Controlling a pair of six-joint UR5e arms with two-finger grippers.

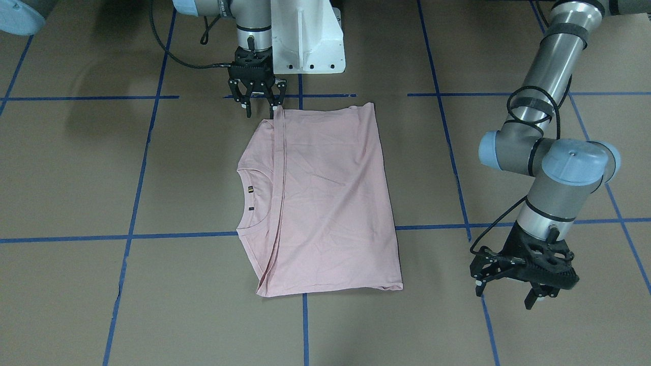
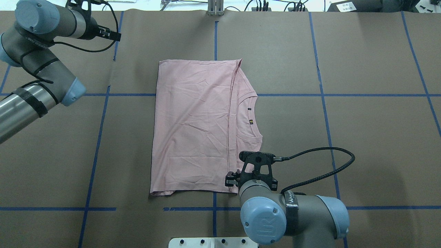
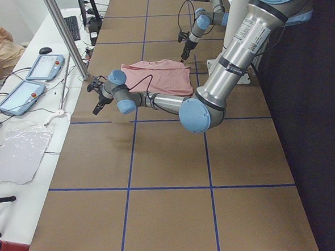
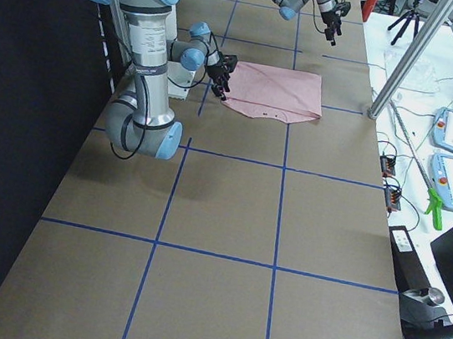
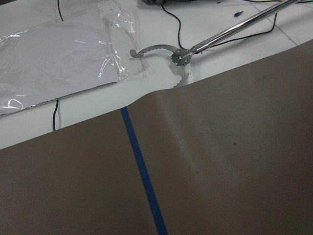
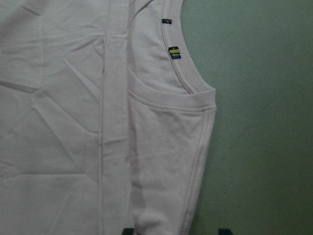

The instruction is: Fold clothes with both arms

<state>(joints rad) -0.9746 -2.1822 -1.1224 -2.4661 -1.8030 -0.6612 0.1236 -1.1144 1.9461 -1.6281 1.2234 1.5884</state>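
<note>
Showing limp, light T-shirt (image 1: 330, 203), likely best pinched at hem corner beside spread right claw (image 1: 261, 109); spread left claw (image 1: 504, 299) well apart.

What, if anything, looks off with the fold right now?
Nothing damaged. On the T-shirt, the folded-over hem runs slightly slanted and the fabric is creased. The left pincer hangs open, well off the cloth.
</note>
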